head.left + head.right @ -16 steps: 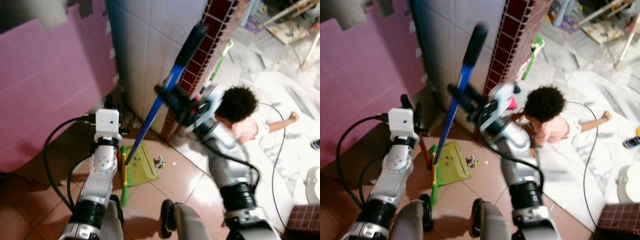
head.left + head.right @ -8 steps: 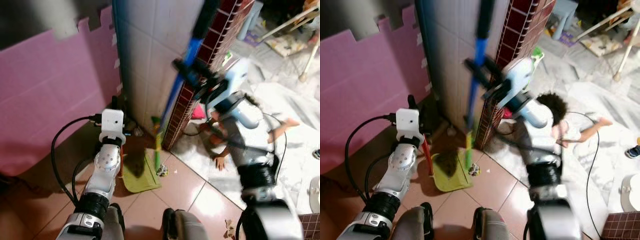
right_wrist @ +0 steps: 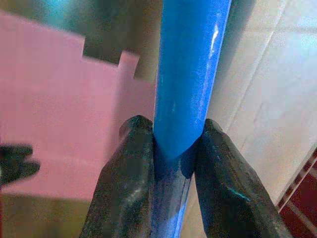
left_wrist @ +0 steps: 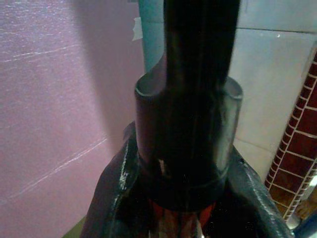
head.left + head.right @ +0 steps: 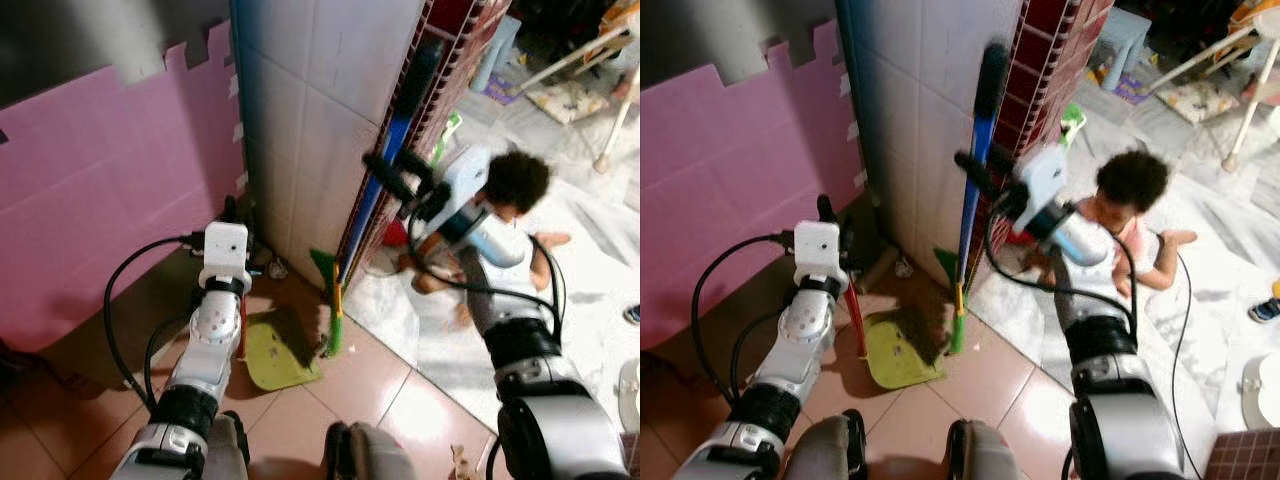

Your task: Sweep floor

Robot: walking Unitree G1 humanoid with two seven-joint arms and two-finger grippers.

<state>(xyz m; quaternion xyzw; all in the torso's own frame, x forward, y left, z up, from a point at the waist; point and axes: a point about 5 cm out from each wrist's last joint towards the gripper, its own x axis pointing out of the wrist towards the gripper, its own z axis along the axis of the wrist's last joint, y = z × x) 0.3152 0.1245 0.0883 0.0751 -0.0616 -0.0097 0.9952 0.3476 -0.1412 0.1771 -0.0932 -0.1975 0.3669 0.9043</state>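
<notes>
Right eye view has the broom [image 5: 970,215] standing close to upright, long axis running floor to top: black grip end up against the white tiled wall [image 5: 930,120], blue shaft below it, green bristle end down on the brown floor tiles [image 5: 990,380] at the foot of the wall's corner. It tips a little, top toward my right. My right gripper [image 3: 171,163] is clamped on the blue shaft about halfway up, both black fingers [image 3: 124,183] pressed to its sides.

Just beside the bristles, toward my left, the green dustpan [image 5: 895,350] lies flat on the tiles with a dark patch across it; can't tell if that's dirt or shadow. Its red handle [image 5: 855,315] rises up into my left gripper [image 5: 830,215], which is wrapped around the handle's dark top end. In the left wrist view that end is so close it's mostly a dark blur.

Pink foam mat [image 5: 730,190] stands against the wall on my left. A red-brown brick-pattern edge [image 5: 1040,60] runs behind the broom. A child [image 5: 1120,215] sits on the pale marble floor [image 5: 1200,300] past my right arm, partly hidden by it.
</notes>
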